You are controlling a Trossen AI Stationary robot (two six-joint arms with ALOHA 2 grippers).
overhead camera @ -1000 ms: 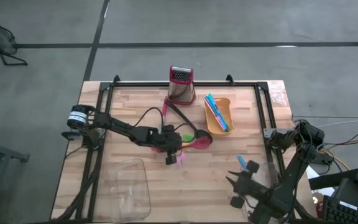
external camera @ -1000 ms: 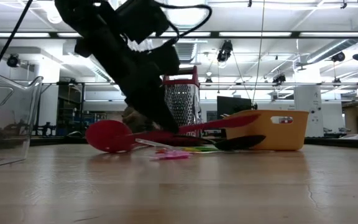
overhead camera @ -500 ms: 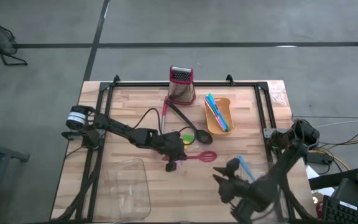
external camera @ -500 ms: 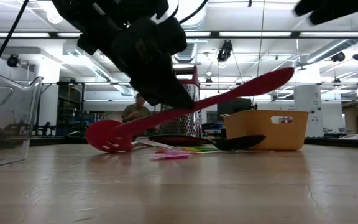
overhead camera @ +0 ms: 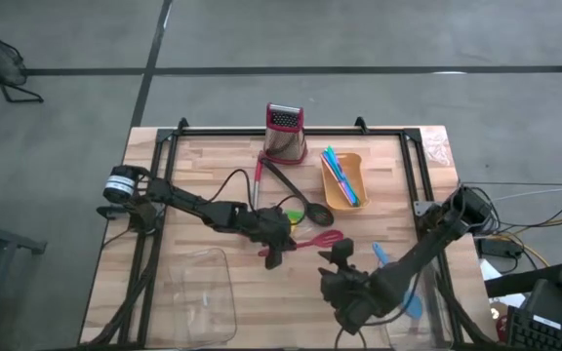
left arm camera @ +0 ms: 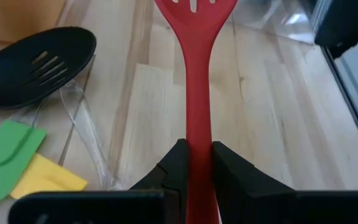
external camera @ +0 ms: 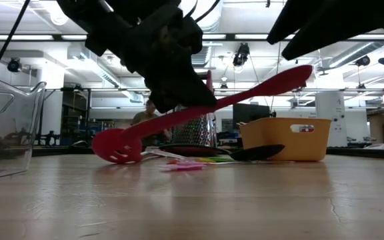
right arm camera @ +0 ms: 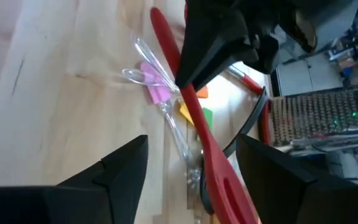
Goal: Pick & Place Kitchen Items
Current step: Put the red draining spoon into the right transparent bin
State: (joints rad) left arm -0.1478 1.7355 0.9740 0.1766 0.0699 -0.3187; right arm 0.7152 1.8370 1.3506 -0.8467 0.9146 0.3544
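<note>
- A clear tray (overhead camera: 208,292) sits at the near left corner of the worktop (overhead camera: 213,175); in the low view its wall rises at the left edge of the scene.
- The left arm reaches in from the left edge toward the middle. The left gripper (overhead camera: 273,241) has its fingers (left arm camera: 178,163) pinching the handle of a red slotted spatula (overhead camera: 312,239).
- In the low view the red slotted spatula is tilted: its slotted head is raised toward the right and its handle end is the lower, left end.
- Just behind the spatula lie a black slotted spoon (overhead camera: 317,212), a green piece (left arm camera: 5,158) and a yellow piece (left arm camera: 45,179) touching each other, and a clear plastic spoon (right arm camera: 166,112). A small pink piece (right arm camera: 154,84) lies by the clear spoon.
- A metal grater (overhead camera: 284,132) with a red top stands upright at the far edge, near the middle.
- A red-handled utensil (overhead camera: 259,175) lies just in front of the grater.
- A yellow bin (overhead camera: 351,200) right of the grater holds thin blue and pink sticks (overhead camera: 338,174).
- The right gripper (overhead camera: 332,268) is near the front edge, right of the middle, with its fingers (right arm camera: 120,165) part open and nothing between them, close to the spatula's head.
- A blue utensil (overhead camera: 380,253) lies toward the right edge, partly hidden by the right arm.
</note>
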